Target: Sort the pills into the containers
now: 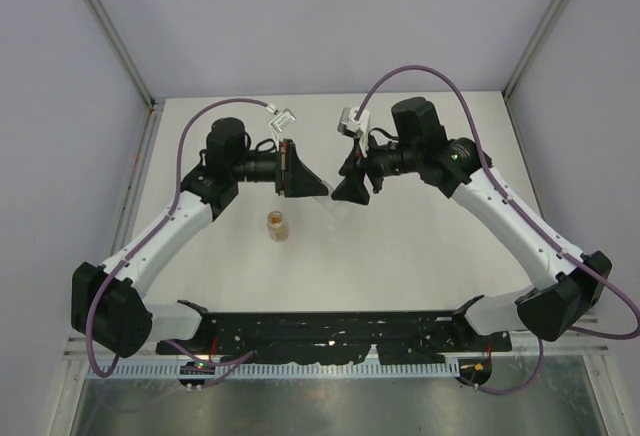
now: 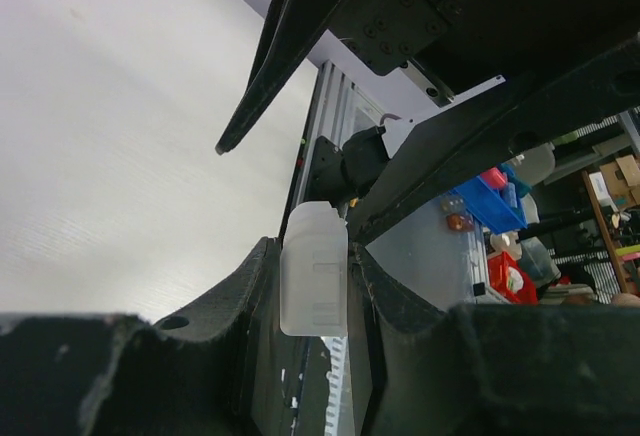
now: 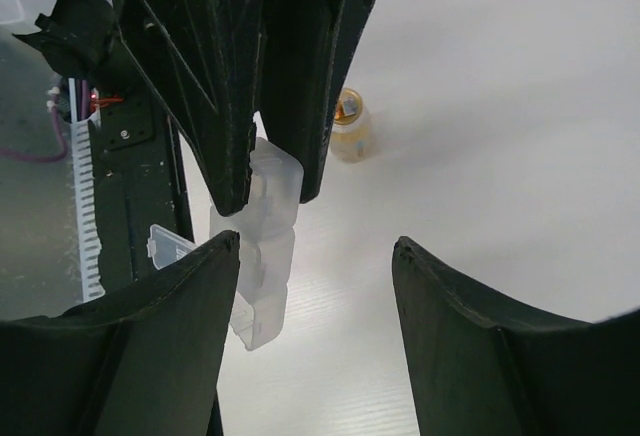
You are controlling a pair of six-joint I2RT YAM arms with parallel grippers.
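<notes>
My left gripper (image 1: 320, 188) is shut on a nearly colourless, boxy plastic container (image 2: 315, 271) and holds it above the table. The right wrist view shows that container (image 3: 262, 256) hanging from the left gripper (image 3: 272, 196), with an open clear lid (image 3: 168, 246) beside it. My right gripper (image 3: 316, 246) is open and empty, its left finger close beside the container; in the top view it (image 1: 342, 192) faces the left gripper tip to tip. An amber vial (image 1: 277, 225) with orange contents stands upright on the table, also seen in the right wrist view (image 3: 350, 126). No loose pills show.
The white table (image 1: 400, 246) is walled at the back and both sides. A black rail (image 1: 330, 331) with the arm bases runs along the near edge. Both right fingers reach into the left wrist view from the top and right.
</notes>
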